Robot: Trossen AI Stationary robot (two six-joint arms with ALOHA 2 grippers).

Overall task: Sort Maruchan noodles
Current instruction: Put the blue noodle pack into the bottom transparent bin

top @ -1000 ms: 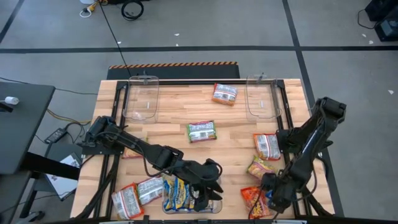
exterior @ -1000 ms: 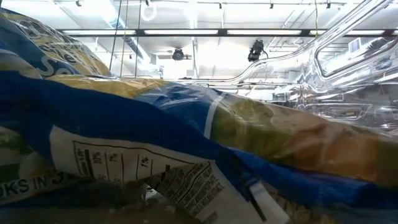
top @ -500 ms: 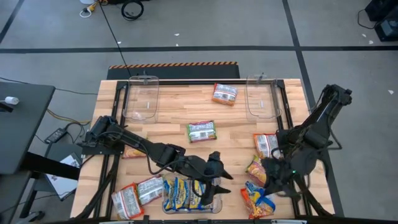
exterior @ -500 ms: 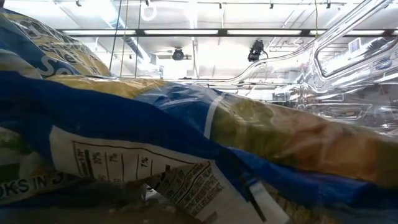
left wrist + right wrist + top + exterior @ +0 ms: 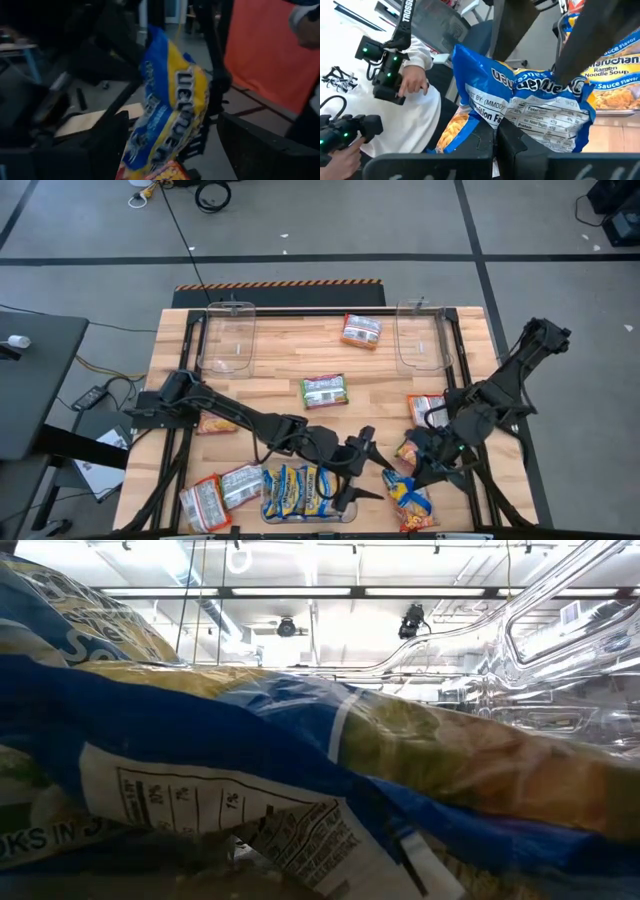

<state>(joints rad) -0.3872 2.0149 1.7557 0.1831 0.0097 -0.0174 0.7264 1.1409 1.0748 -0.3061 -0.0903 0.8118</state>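
Observation:
My right gripper is over the table's near right part, shut on a blue-and-yellow noodle packet; the right wrist view shows this packet close up. My left gripper is open just left of the packet, and its wrist view looks at the packet between its spread fingers. An orange-red packet lies under the held one. A clear bin at the near edge holds more blue-and-yellow packets, which fill the low view. My right gripper pinches the blue-and-yellow packet between its two fingers by one edge. The packet stands out beyond the fingers toward my left gripper, raised over the orange-red packet. I cannot tell whether its far end touches that packet.
Two clear bins stand at the far edge. Loose packets lie mid-table, far, on the right and near left. A person's hands show beyond the table.
My right gripper has moved from the near right corner toward the table's middle and up, bringing the blue-and-yellow packet off the orange-red one. My left gripper has moved from over the near bin toward the right, closer to the held packet.

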